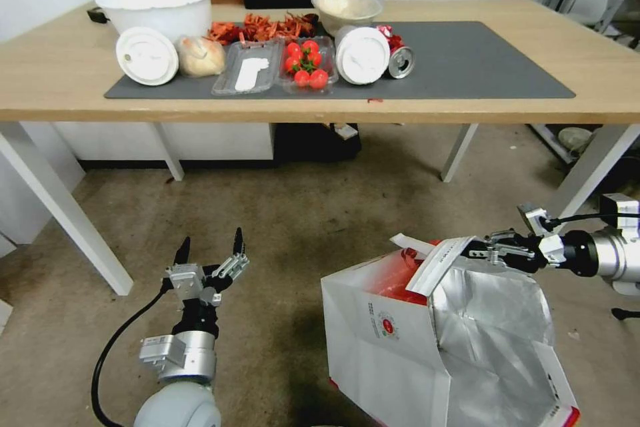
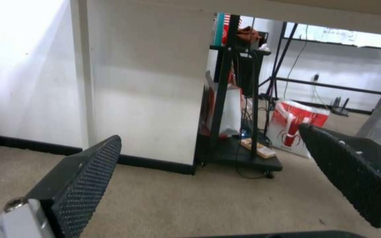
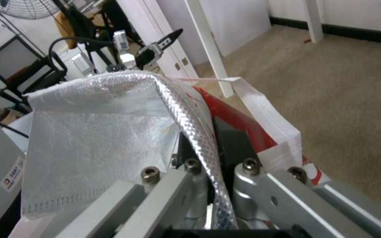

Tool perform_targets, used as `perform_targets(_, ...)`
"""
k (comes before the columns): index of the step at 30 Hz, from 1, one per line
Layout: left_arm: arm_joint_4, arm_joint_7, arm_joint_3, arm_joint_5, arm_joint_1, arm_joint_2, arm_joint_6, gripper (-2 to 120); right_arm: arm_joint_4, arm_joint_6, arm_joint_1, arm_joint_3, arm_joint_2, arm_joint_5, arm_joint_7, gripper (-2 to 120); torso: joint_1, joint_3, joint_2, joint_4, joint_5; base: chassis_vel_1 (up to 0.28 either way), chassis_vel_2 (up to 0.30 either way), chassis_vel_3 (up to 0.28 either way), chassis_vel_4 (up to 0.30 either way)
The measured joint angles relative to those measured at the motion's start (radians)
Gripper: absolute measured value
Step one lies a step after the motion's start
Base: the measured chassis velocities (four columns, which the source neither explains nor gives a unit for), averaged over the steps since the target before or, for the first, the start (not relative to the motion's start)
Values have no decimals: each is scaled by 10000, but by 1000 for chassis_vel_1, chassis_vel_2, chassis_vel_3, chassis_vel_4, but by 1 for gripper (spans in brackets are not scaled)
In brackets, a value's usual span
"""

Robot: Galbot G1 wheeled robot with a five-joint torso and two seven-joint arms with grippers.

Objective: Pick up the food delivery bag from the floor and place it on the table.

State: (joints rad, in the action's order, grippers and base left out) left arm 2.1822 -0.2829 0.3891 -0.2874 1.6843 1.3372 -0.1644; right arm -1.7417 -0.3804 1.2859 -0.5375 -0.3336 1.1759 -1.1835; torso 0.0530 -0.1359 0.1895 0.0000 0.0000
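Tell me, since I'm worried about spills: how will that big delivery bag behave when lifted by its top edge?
The food delivery bag looks like thin paper with crinkled foil lining, so its wall will likely buckle. The right gripper is clamped on one rim only, so it will probably hang tilted. The left gripper is open, away from it.

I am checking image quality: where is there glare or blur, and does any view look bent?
Head view: table edge bows, lens distortion; food delivery bag foil lining shines. Left wrist view: wall washed out by bright light; open left tool pads near and soft. Right wrist view: foil glares around the closed right tool.
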Motion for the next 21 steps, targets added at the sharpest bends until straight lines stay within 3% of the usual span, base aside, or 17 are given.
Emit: perform_targets(21, -31, -4, 2, -10, -39, -8, 16, 100, -14, -19, -9, -3, 20, -9, -102, 0, 161, -534, 692, 1, 0, 0, 0, 0, 0)
